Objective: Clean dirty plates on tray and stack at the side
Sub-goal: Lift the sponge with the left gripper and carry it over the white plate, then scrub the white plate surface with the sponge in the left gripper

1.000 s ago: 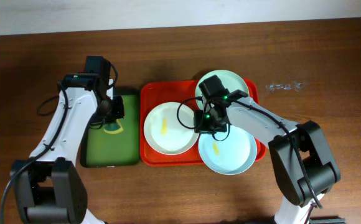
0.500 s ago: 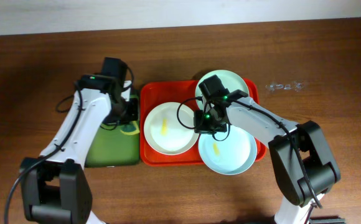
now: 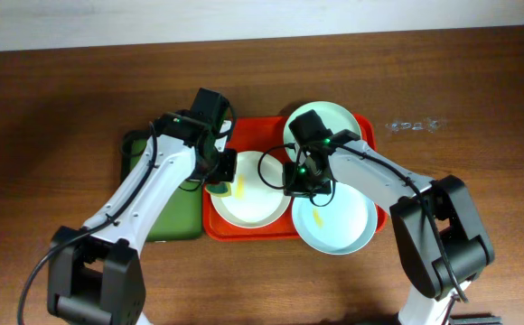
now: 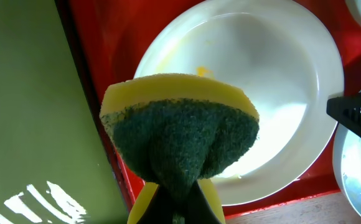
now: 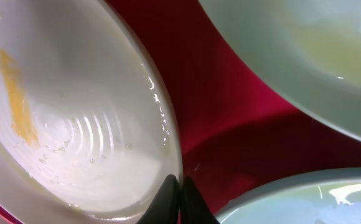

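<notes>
On the tray (image 3: 219,135), all three plates (image 3: 343,226) lie unwiped and unstacked: left jaws clamp the sponge (image 4: 180,137) above the white plate (image 3: 257,203), right jaws narrow, apparently pinching its rim; everything is outstanding.

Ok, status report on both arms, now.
Left gripper shut on sponge, over white plate. Right gripper pinching that plate's rim. Yellow smear not yet wiped. Path clear.

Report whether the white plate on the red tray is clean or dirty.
Dirty. The white plate carries a yellow smear near its centre. Whether the sponge touches it, I cannot tell.
</notes>
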